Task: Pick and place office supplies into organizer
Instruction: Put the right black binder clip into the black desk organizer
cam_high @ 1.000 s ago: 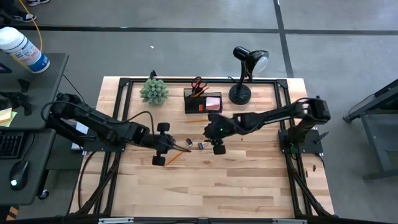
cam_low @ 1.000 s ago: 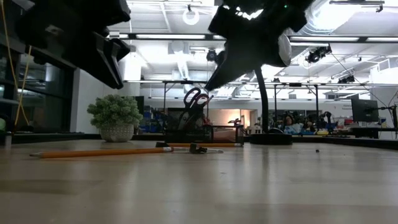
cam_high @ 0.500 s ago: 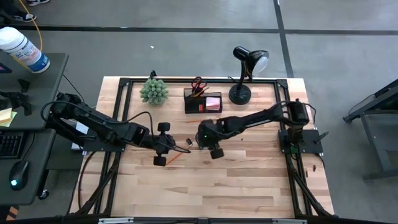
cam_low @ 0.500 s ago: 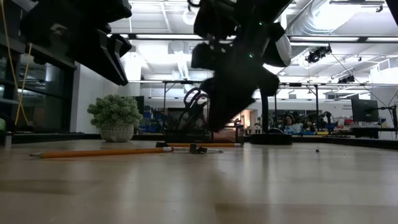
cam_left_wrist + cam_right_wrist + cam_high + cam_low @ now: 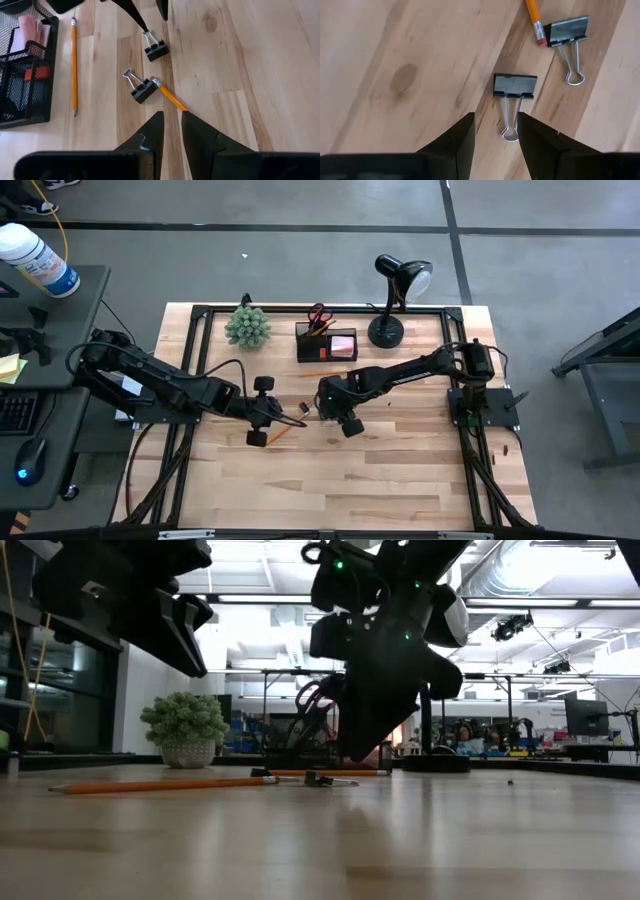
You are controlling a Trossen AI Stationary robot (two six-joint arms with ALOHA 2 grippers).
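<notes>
Lying on the wooden desk [image 5: 400,470] near its middle are two black binder clips and an orange pencil. One clip [image 5: 515,86] sits just ahead of the right hand [image 5: 496,125], whose two fingers are parted with the clip's wire handles showing in the gap between them, not yet touched. The other clip [image 5: 141,89] lies just beside it, touching the eraser end of the pencil [image 5: 170,96], which runs back toward the left hand [image 5: 171,131]. That hand hangs over the pencil with its fingers nearly together, holding nothing. From above, the right hand [image 5: 333,408] and left hand [image 5: 272,416] are close to each other, the supplies between them.

A second orange pencil [image 5: 74,65] lies flat just beside the organizer [image 5: 326,343], a black mesh caddy at the far side of the desk. A pink sticky-note pad [image 5: 343,344] rests in its lower tray and red-handled scissors [image 5: 318,315] stand in its taller section. A green spiky plant [image 5: 247,326] stands to the left of the organizer and a black desk lamp [image 5: 392,300] to its right.
</notes>
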